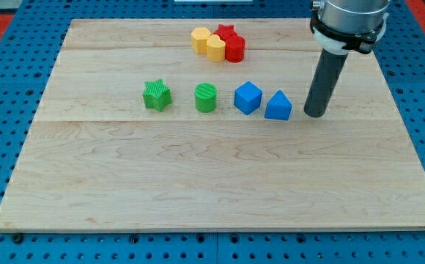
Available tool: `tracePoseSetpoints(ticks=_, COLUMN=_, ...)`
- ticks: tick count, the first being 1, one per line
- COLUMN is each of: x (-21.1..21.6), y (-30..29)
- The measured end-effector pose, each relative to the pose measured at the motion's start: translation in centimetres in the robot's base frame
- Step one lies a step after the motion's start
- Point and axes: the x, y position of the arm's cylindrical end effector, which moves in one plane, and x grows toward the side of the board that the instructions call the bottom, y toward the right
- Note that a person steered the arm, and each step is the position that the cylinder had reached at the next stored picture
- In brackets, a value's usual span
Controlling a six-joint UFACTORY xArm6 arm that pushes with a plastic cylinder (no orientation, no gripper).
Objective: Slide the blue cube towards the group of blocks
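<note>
Eight small blocks sit on the wooden board [220, 183], in two sets. Along the middle row, starting at the view's left, stands a green star-shaped block [157, 95], then a green cylinder [206, 97] a little apart from it. Next comes the blue cube [248, 97], near the cylinder but not touching it, and just beside the cube on its right a blue triangular block [278, 106], the two close enough that I cannot tell whether they touch. Farther back, towards the view's top, a tight cluster gathers: a yellow hexagonal block [200, 39], a second yellow block [215, 48] of similar rounded shape, a red star-shaped block [226, 32] behind, and a red cylinder [235, 50], all pressed together. My tip [314, 114] rests on the board just right of the blue triangular block, with a small gap between them; it has no jaws, being a plain dark rod, and touches no block.
</note>
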Motion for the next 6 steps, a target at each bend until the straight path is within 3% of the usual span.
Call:
tracePoseSetpoints(ticks=1, x=-0.2, y=-5.7)
tracePoseSetpoints(ticks=2, x=-4.6, y=-12.5)
tracePoseSetpoints(ticks=4, x=-10.9, y=-18.6)
tracePoseSetpoints(ticks=6, x=-7.1, y=-20.7)
